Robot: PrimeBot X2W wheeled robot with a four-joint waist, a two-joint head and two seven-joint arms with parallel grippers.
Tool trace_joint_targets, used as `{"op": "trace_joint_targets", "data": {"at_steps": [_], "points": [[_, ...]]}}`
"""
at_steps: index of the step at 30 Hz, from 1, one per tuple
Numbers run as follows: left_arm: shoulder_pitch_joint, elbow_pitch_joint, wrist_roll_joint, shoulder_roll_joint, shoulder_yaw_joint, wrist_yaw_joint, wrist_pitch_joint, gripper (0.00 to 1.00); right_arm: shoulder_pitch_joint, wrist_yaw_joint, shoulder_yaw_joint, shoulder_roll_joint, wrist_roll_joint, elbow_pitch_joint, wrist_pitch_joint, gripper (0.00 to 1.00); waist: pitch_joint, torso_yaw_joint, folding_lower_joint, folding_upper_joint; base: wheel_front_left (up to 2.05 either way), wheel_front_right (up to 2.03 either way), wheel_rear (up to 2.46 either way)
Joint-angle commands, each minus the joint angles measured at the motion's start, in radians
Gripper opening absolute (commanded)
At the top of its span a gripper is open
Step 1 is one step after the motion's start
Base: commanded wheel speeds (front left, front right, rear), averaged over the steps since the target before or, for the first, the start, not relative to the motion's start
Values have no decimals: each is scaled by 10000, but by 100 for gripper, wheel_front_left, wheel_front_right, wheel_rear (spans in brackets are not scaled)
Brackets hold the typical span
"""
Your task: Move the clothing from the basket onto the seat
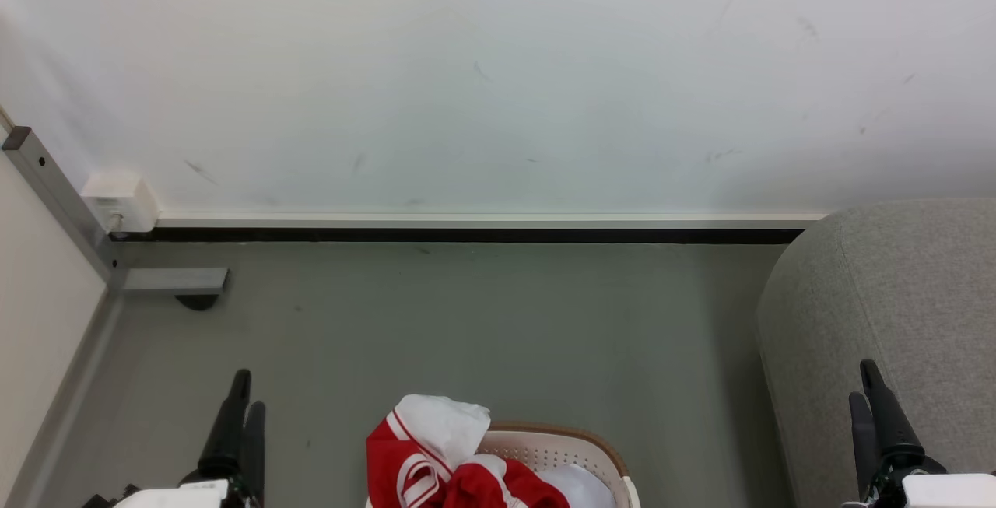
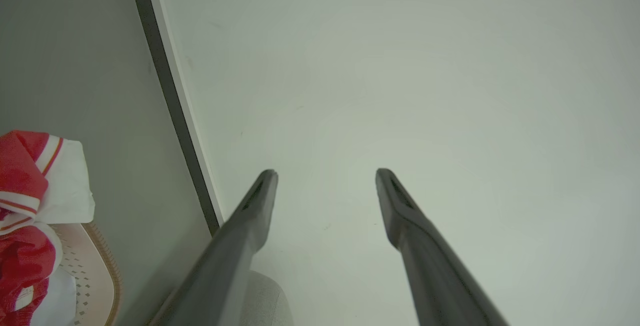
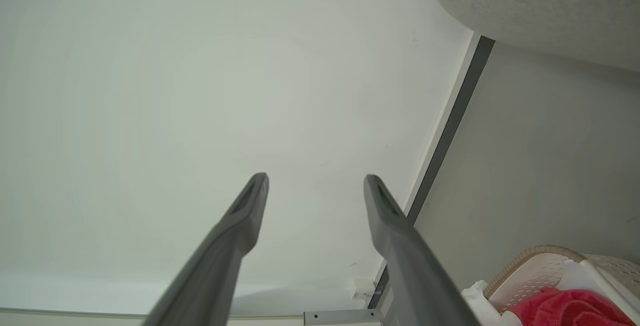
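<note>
Red and white clothing (image 1: 443, 461) is piled in the cream basket (image 1: 580, 446) with a brown rim at the bottom centre of the head view, spilling over its left edge. The light-grey seat (image 1: 895, 313) stands to the right. My left gripper (image 1: 247, 387) is at the lower left, open and empty. My right gripper (image 1: 864, 380) is at the lower right in front of the seat, open and empty. The left wrist view shows the clothing (image 2: 25, 181) and basket (image 2: 95, 271) at its left edge. In the right wrist view the seat (image 3: 540, 6), basket (image 3: 530, 271) and clothing (image 3: 565, 308) appear.
A white wall (image 1: 498, 80) with a dark baseboard (image 1: 467, 235) runs behind the grey floor (image 1: 467, 329). A white box (image 1: 118, 201) and a grey metal post (image 1: 54, 197) with a bracket (image 1: 175, 281) stand at the far left.
</note>
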Motion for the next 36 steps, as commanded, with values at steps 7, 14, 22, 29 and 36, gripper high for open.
{"op": "trace_joint_targets", "data": {"at_steps": [7,14,22,29,36], "points": [[-85,-530,1734,71,-35,2,-369,100,-164,-3,425,-281,-1509,-458,-402,100,-2,-22,0,-1,0,0,0],[7,-996,3570,83,-179,178,-659,100,-141,-4,726,-322,-3129,-687,-697,100,0,-25,0,-1,0,0,0],[94,-1254,5428,96,-457,547,-968,100,-177,-6,1258,-517,-5059,-736,-1009,100,2,-22,0,-1,0,0,0],[7,-1248,7210,152,-718,823,-1222,100,-196,-7,1314,-471,-6600,-644,-1260,100,4,0,0,-1,0,0,0],[10,-1225,8124,210,-948,978,-1416,100,-141,-8,1293,-420,-7783,-631,-1454,100,-2,16,0,-1,0,0,0]]}}
